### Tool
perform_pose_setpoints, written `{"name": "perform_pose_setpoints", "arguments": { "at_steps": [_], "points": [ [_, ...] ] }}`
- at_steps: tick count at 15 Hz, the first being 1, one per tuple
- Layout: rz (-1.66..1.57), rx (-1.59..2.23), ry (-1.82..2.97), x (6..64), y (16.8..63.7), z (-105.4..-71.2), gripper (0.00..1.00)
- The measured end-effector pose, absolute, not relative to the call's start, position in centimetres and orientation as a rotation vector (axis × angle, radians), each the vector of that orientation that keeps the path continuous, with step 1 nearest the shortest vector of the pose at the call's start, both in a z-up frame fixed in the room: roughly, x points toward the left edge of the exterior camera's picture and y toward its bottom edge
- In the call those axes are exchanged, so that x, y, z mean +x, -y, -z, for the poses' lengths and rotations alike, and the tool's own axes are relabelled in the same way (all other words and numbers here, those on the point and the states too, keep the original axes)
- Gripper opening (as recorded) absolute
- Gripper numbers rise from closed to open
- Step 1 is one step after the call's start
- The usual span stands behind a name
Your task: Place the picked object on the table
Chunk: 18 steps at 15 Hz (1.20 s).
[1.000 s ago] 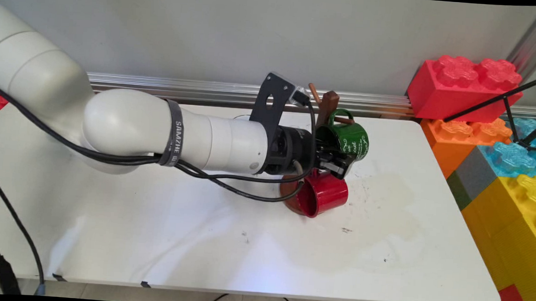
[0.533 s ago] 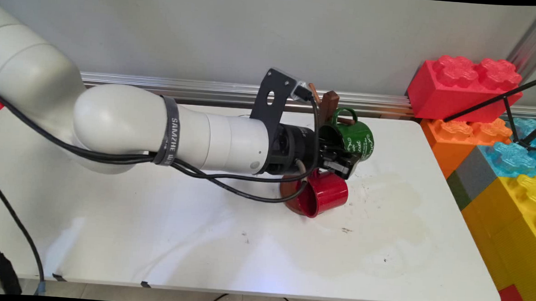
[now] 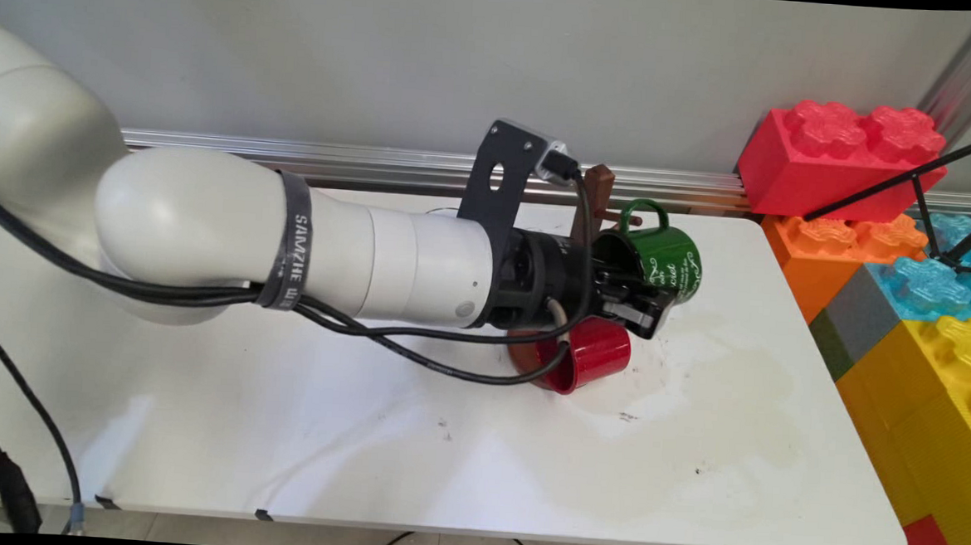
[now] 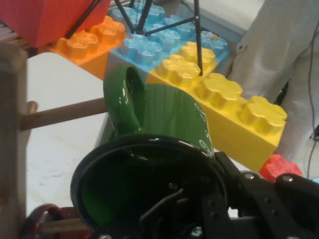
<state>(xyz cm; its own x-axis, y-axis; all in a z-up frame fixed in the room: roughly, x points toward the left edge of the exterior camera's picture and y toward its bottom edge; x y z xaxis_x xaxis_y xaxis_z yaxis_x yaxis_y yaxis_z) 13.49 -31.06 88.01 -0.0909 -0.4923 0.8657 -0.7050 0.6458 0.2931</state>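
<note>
My gripper (image 3: 643, 304) is shut on the rim of a green mug (image 3: 671, 257), which hangs tilted above the table with its mouth toward the arm. In the hand view one finger goes inside the green mug (image 4: 169, 119) and the other presses its outer wall. The mug's handle (image 4: 124, 99) sits at the tip of a wooden peg (image 4: 65, 113) of the brown mug tree (image 3: 596, 197); I cannot tell whether the peg is still inside the loop. A red mug (image 3: 593, 357) hangs on a lower peg just below the gripper, over the tree's round base (image 3: 521, 359).
Large toy bricks stand along the table's right edge: red (image 3: 841, 150), orange (image 3: 836, 249), blue (image 3: 929, 283) and yellow (image 3: 936, 396). Black tripod legs (image 3: 922, 183) cross in front of them. A pale stain (image 3: 721, 376) marks the white table (image 3: 360, 449).
The gripper has moved to the right with the green mug, drawing its handle along the peg away from the tree's post. The red mug has stayed where it was.
</note>
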Motion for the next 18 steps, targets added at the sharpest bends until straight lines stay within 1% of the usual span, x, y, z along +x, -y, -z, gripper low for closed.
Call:
{"name": "perform_pose_setpoints", "arguments": {
  "at_steps": [10, 18],
  "points": [
    [-0.162, 0.953, 1.747, 12.6, 28.3, -89.3, 0.0],
    [-0.075, 0.872, 1.855, 15.6, 25.0, -90.9, 0.0]
  ]
}}
